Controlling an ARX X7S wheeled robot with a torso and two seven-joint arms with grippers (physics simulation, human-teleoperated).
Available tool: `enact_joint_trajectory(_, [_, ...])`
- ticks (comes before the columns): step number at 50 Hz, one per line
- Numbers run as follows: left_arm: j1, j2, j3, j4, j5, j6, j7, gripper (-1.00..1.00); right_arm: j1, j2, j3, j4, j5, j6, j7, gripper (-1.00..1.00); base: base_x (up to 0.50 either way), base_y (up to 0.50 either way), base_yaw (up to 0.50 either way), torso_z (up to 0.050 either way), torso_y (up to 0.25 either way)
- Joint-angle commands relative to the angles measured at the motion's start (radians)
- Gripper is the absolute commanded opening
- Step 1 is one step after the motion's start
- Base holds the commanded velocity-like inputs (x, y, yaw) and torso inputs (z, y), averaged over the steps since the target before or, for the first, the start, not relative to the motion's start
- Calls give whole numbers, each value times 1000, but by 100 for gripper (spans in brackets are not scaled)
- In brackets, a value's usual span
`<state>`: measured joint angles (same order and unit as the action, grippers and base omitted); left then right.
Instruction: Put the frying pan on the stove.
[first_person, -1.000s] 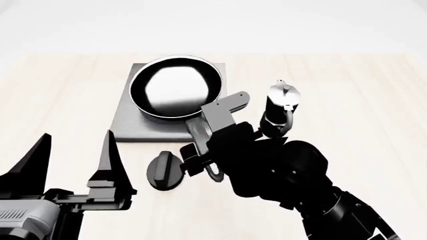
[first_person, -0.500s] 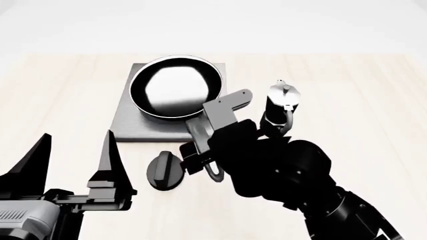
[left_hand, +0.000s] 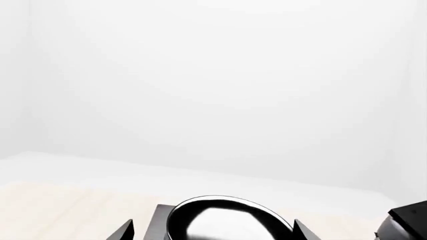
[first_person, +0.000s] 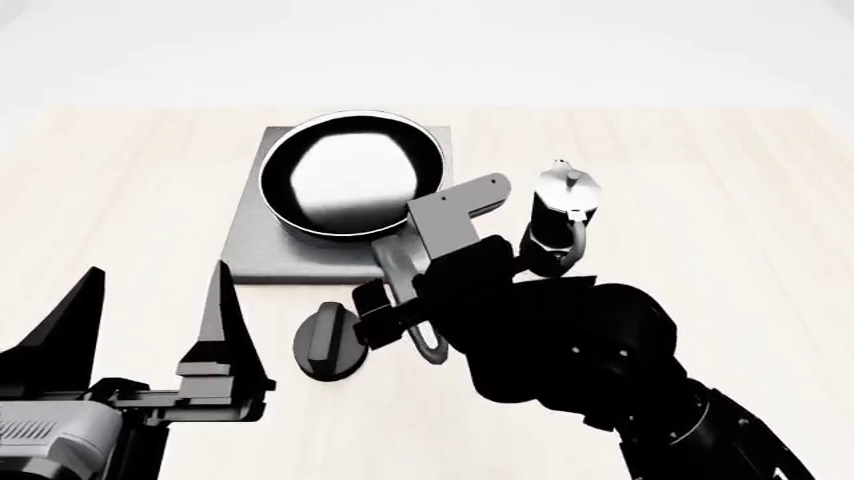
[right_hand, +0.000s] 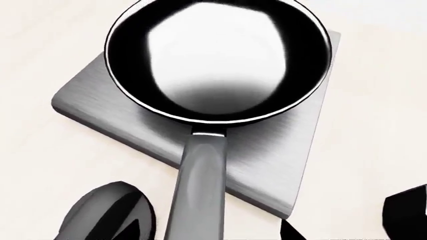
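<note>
The frying pan (first_person: 350, 175) sits flat on the grey stove (first_person: 267, 245), with its long handle (first_person: 400, 262) pointing toward me past the stove's near edge. My right gripper (first_person: 424, 248) is open, with a jaw on each side of the handle and not clamping it. In the right wrist view the pan (right_hand: 220, 55) rests on the stove (right_hand: 280, 165), and one fingertip (right_hand: 288, 231) stands clear of the handle (right_hand: 200, 190). My left gripper (first_person: 154, 280) is open and empty at the near left. The left wrist view shows the pan (left_hand: 227, 222) far ahead of it.
A tall black moka pot (first_person: 561, 205) with a silver top stands just right of my right gripper. A small round black knob (first_person: 330, 342) lies on the wooden table (first_person: 120, 180) near the end of the handle, and it also shows in the right wrist view (right_hand: 107, 215).
My right gripper has risen a little from the handle. The pan, the stove and my left arm have not moved.
</note>
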<state>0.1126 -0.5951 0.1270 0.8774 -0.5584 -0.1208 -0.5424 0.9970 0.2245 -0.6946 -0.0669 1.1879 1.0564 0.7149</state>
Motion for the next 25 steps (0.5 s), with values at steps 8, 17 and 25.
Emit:
enact_joint_trajectory(8, [-2, -3, 4, -1, -1, 1, -3, 100, -29, 39, 65, -130, 105, 6, 71, 100, 0, 0, 0, 0, 0])
enact_joint_trajectory(17, [-5, -4, 10, -2, 2, 0, -5, 100, -34, 63, 114, -224, 186, 14, 138, 100, 0, 0, 0, 0, 0])
enact_joint_trajectory(25, [-6, -6, 14, 2, 4, -3, -8, 100, -23, 101, 167, -369, 208, -7, 226, 100, 0, 0, 0, 0, 0])
